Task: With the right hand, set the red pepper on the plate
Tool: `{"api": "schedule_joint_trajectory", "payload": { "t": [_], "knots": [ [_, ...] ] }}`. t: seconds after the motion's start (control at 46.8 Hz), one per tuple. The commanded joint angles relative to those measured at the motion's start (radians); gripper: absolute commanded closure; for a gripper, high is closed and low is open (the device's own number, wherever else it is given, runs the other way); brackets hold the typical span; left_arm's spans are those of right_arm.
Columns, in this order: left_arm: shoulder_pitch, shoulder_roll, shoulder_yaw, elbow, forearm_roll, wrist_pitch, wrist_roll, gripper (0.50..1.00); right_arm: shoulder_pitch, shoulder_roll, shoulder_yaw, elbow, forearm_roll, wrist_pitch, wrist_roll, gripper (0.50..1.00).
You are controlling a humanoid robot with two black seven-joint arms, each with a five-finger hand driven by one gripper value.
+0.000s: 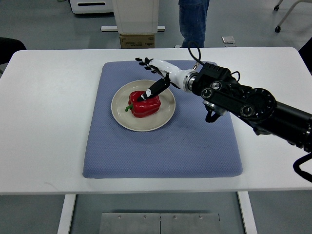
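Note:
The red pepper (145, 105) with a green stem lies on the cream plate (165, 116), a little left of its centre. The plate sits on the blue mat (195, 146). My right arm reaches in from the right edge, and my right hand (146, 78) hovers over the plate's far rim. Its fingers (143, 61) are spread out beyond the plate, away from the pepper. The dark thumb (155, 88) points down and rests on or just above the pepper's top. The hand is not closed around the pepper. My left arm does not show.
The mat lies in the middle of a white table (48, 122). Behind the table's far edge stand a cardboard box (137, 41), a white unit (136, 14) and a person's legs in jeans (194, 22).

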Motion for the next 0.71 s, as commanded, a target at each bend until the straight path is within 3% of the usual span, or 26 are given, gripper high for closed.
{"api": "schedule_joint_trajectory", "payload": {
  "t": [0.0,0.257,0.449,0.684],
  "knots": [
    [0.0,0.0,0.0,0.0,0.0,0.0,0.0,0.5,-0.008,-0.05,0.04,0.0,0.027,0.002,-0.005,0.5],
    [0.0,0.0,0.0,0.0,0.0,0.0,0.0,0.5,-0.066,-0.177,0.158,0.002,0.181,0.001,-0.012,0.5],
    [0.0,0.0,0.0,0.0,0.0,0.0,0.0,0.5,-0.206,-0.179,0.464,0.003,0.167,-0.001,-0.1,0.5],
    [0.0,0.0,0.0,0.0,0.0,0.0,0.0,0.5,-0.319,-0.17,0.707,0.005,0.141,-0.012,-0.106,0.5]
  ]
}}
